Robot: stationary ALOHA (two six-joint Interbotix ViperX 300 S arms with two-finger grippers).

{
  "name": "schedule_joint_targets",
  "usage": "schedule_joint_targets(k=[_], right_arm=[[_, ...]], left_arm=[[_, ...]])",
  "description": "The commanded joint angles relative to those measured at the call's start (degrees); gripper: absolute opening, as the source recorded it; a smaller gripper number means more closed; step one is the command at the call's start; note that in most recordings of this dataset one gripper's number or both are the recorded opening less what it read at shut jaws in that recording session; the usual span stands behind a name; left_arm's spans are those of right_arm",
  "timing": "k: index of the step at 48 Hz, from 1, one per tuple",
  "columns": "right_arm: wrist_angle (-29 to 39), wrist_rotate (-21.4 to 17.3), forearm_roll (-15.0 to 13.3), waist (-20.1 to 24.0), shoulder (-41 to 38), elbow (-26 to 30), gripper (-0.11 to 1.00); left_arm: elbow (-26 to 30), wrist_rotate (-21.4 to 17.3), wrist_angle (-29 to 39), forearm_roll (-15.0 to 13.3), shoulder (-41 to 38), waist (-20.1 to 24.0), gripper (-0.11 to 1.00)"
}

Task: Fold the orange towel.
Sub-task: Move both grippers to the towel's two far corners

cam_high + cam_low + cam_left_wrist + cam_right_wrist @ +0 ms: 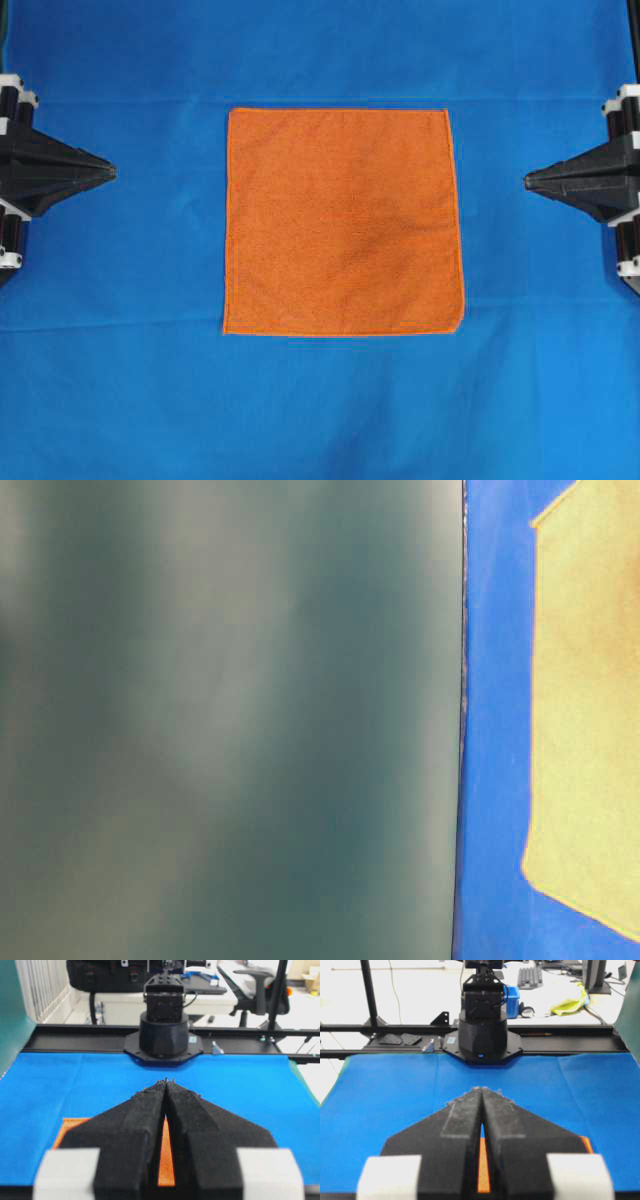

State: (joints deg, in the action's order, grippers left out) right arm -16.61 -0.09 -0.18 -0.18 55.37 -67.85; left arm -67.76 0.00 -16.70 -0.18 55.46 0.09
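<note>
We see the towel [344,221] lying flat and unfolded in the middle of the blue cloth [130,400], with no writing we can read. Our left gripper [112,171] and right gripper [528,180] flank it, well apart, both pressed together and empty. Desks and a chair [260,990] stand beyond.

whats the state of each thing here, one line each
towel: spread flat, unfolded, lying on the blue cloth, touched by neither claw
blue cloth: laid out flat under the towel, faint crease lines
left claw: shut, empty, off the towel's left side
right claw: shut, empty, off the towel's right side
</note>
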Motion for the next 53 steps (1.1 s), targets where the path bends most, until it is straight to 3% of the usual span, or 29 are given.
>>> schedule_joint_targets(k=[1, 14, 28, 32, 37, 44, 47, 53], right_arm=[[-0.1, -0.1, 0.2, -0.6, -0.9, 1.8, 0.0], [8.6, -2.2, 1.1, -8.3, -5.5, 4.7, 0.0], [12.8, -5.5, 1.1, -21.1, -16.8, 6.6, 0.0], [14.0, -5.8, 1.1, -23.5, -20.5, 7.3, 0.01], [14.9, -5.8, 1.1, -25.3, -25.5, 8.6, 0.05], [14.1, -5.8, 1.1, -28.3, -33.8, 9.8, 0.46], [13.0, -5.8, 1.1, -29.7, -37.8, 9.8, 0.58], [10.1, -5.7, 1.1, -30.8, -43.7, 9.9, 0.54]], left_arm=[[1.9, 0.0, 1.5, -1.2, -1.4, 0.5, 0.0], [2.0, 1.4, 2.2, -1.5, -4.4, 6.6, 0.0], [2.8, 4.1, 1.9, -1.5, -14.0, 15.2, 0.03], [3.8, 4.1, 1.8, -1.6, -17.9, 16.8, 0.18], [5.3, 4.2, 1.4, -1.6, -24.6, 19.0, 0.49], [7.2, 4.1, -2.0, -1.5, -35.1, 22.1, 0.87], [8.2, 3.8, -4.1, -1.5, -39.2, 22.9, 0.91], [10.4, 3.3, -8.1, -1.5, -47.5, 24.3, 0.9]])
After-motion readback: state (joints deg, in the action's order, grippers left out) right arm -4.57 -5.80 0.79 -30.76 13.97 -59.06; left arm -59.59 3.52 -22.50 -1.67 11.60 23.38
